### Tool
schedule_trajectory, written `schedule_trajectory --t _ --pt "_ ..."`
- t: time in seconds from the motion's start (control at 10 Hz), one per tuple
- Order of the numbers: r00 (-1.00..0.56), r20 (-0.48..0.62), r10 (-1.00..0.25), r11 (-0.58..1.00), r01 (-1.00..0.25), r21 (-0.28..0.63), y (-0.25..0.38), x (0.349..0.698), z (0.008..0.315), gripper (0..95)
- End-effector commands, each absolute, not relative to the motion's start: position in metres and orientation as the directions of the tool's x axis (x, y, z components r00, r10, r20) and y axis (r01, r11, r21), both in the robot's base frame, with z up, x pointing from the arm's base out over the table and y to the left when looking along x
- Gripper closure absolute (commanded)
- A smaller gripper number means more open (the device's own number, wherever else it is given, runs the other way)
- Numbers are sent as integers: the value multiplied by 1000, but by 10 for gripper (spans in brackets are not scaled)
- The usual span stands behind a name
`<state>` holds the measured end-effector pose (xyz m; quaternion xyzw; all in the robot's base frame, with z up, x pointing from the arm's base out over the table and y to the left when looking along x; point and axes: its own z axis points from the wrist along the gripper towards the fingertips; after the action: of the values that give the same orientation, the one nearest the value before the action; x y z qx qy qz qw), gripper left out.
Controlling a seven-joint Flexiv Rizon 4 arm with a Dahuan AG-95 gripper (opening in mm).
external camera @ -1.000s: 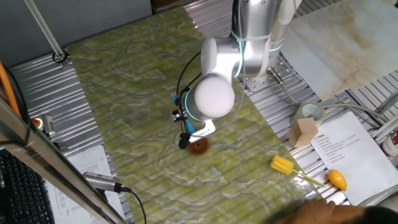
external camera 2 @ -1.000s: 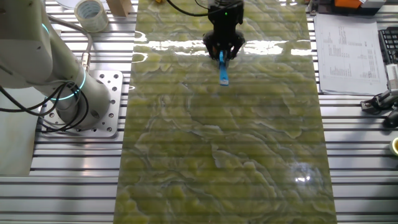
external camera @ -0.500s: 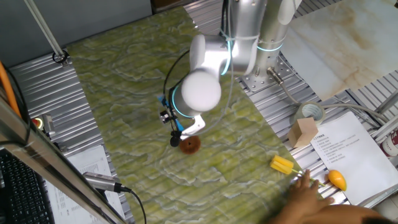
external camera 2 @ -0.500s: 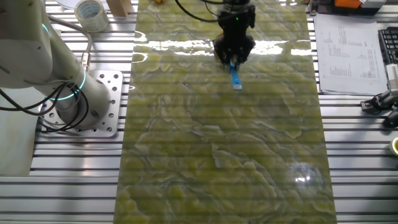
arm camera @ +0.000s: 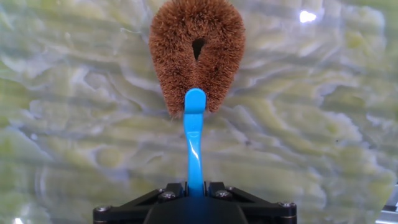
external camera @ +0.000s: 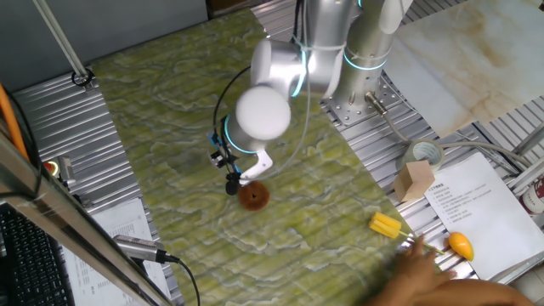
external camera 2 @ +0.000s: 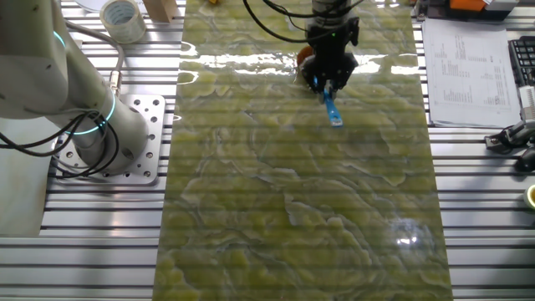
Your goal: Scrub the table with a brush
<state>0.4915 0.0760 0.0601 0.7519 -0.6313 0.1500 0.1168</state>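
In the hand view my fingers (arm camera: 195, 198) are clenched on the thin handle of the brush (arm camera: 197, 53); beyond, its bristle head lies on the green worktop (arm camera: 323, 124). I fear the handle bends or slips if I press harder.

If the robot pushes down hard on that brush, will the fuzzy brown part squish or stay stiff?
Probably it squishes a little. The brush has a head of many fine brown bristles, which likely bend and spring back. Its thin blue handle may flex slightly too. Pinched in the gripper, it looks light, resting on the table.
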Motion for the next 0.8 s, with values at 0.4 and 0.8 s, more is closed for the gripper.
schedule_trajectory --t 0.4,0.8 --pt "153 369 -917 -174 -984 -23 75 492 60 950" --pt "147 373 -916 -167 -986 -23 74 493 61 760"
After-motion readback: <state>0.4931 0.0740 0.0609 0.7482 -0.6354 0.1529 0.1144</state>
